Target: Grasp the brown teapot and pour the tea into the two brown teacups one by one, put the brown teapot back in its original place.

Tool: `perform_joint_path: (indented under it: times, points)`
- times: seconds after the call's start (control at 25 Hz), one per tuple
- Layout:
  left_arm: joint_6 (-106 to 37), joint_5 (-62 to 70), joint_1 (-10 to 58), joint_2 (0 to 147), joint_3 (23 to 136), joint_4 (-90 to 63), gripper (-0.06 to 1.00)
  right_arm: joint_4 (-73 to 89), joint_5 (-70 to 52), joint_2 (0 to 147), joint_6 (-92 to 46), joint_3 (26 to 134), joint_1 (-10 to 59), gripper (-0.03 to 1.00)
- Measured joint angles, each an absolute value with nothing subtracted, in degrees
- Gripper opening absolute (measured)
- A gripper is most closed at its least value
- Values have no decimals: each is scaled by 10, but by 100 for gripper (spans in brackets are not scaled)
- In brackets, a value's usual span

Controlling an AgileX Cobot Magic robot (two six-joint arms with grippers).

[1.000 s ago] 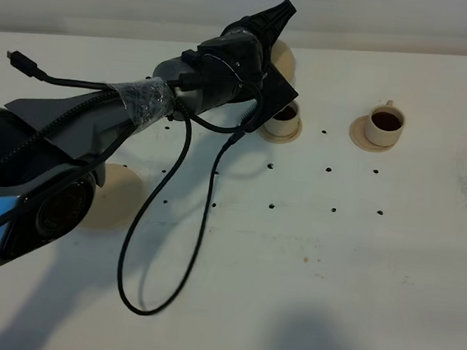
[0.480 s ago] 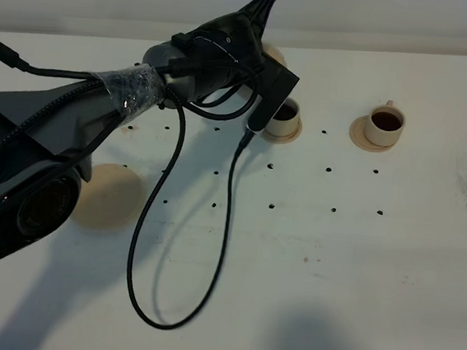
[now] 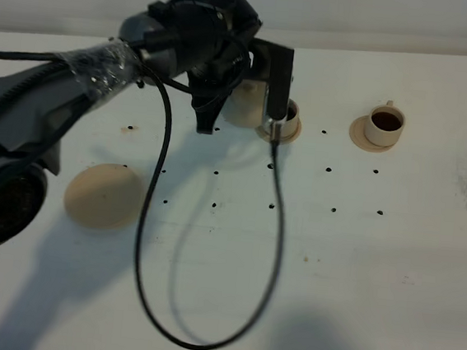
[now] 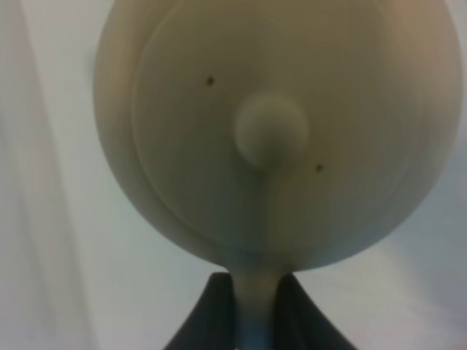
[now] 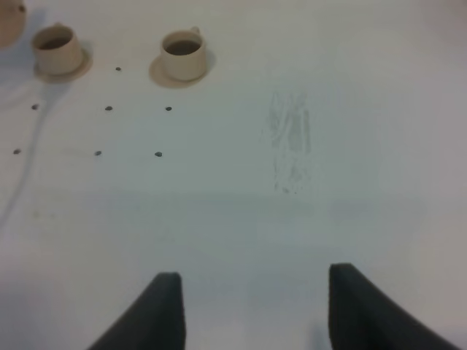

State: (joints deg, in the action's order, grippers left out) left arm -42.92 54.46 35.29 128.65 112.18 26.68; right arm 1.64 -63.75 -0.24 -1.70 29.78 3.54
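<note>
Left jaws (image 4: 257, 310) clamp teapot (image 4: 277, 124) handle, arm hiding pot overhead; right jaws (image 5: 252, 306) spread.

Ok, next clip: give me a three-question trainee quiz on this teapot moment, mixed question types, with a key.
1. True or false: the large saucer has the brown teapot standing on it.
2. Multiple choice: the left gripper is
A. open above a cup
B. shut on the teapot's handle
C. resting on the table
3. Short answer: what shows inside the right teacup and the left teacup?

Key:
1. False. The saucer lies bare; the teapot is held up near the left teacup.
2. B
3. Dark tea in both. The right gripper hangs open over bare table.
</note>
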Motion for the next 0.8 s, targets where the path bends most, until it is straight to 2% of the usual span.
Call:
perform_joint_path:
  times: [0.32, 0.56, 0.8]
  points:
    - [-249, 681, 352, 1270, 1122, 232, 8, 16, -637, -2, -17, 298, 35, 43]
    - [-174, 683, 352, 1271, 1122, 143, 8, 16, -637, -2, -17, 298, 35, 43]
    - [-160, 683, 352, 1291, 1122, 111, 8, 16, -637, -2, -17, 298, 35, 43]
